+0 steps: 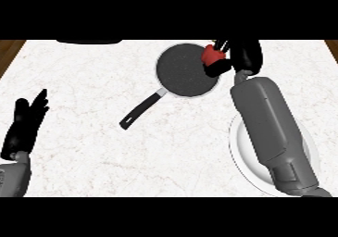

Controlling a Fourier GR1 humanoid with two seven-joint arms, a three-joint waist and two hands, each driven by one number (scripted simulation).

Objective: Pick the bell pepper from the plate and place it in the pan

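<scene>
Right hand [234, 58] clamped on bell pepper [212, 54] at upper right of frame, over pan [185, 71] rim. Released here, could roll off onto table [82, 78]. Left hand [24, 125] resting spread, lower left.

1. The table [89, 139] has a white top with a faint marble pattern; brown wood shows beyond its far left and far right corners.
2. A pan [185, 70] lies on the table near the far edge, a little right of the middle. Its inside is dark and speckled, and its black handle points toward the near left.
3. A white plate [241, 152] lies near the right edge, closer to the near side. A grey forearm covers much of it.
4. A dark object [89, 41] shows at the far edge, left of the pan; I cannot tell what it is.
</scene>
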